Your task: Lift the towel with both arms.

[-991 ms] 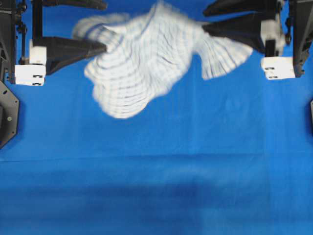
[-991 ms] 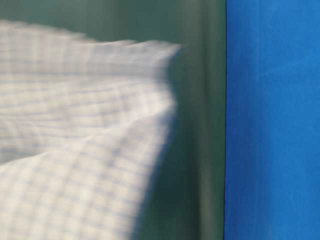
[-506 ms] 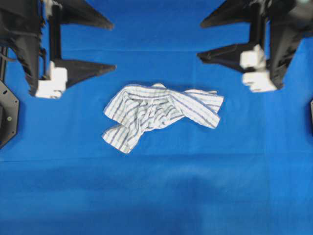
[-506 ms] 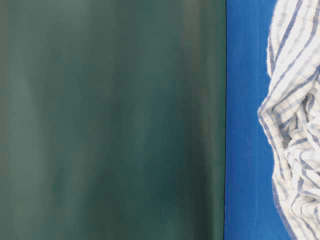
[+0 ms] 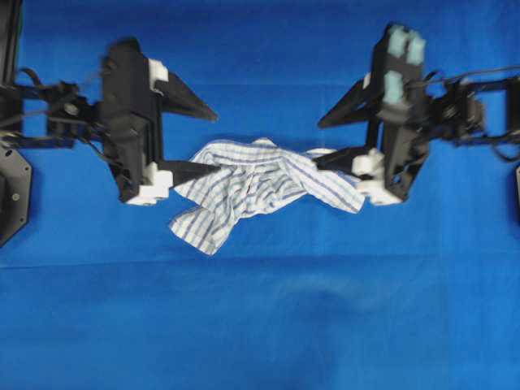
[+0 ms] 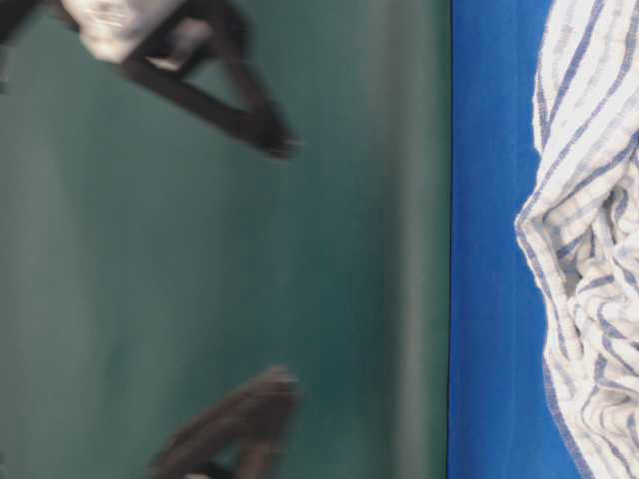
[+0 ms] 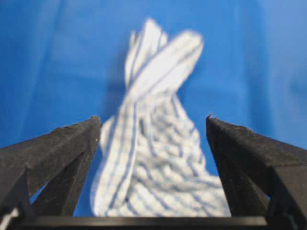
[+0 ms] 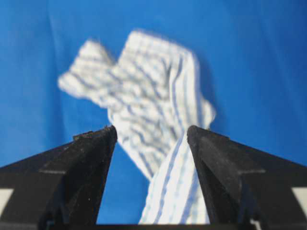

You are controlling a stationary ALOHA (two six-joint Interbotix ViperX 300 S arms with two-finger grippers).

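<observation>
Towel: the small thin white cloth with dark and light blue stripes, the towel (image 5: pixel 260 188), lies crumpled at the centre of the overhead view, slightly above the middle, flat on the large plain blue sheet (image 5: pixel 260 325) that covers the counter.
Towel, cut off: in the table-level view only a bunched, striped edge (image 6: pixel 589 249) shows at the right border; the rest runs out of frame.
Left pincer: the black wedge-shaped left pincer (image 5: pixel 203 138) stands at the towel's left end, its jaws wide apart and clamped on nothing; the lower tip lies over or at the cloth's edge, and contact cannot be told.
Left wrist view: the towel (image 7: pixel 158 158) sits between the two spread black fingers (image 7: pixel 62 153), blurred.
Right pincer: the black right pincer (image 5: pixel 321 142) stands at the towel's right end, jaws wide apart, nothing held; its lower finger and white block cover the cloth's right corner.
Right wrist view: the towel (image 8: pixel 148 110) lies ahead, a striped fold running between the fingers (image 8: pixel 76 167).
Hard to make out: the table-level view shows two dark blurred finger shapes (image 6: pixel 215 100) against a green backdrop (image 6: pixel 349 299); which arm each belongs to cannot be told.
Arms: both are motion-blurred in the overhead view.
</observation>
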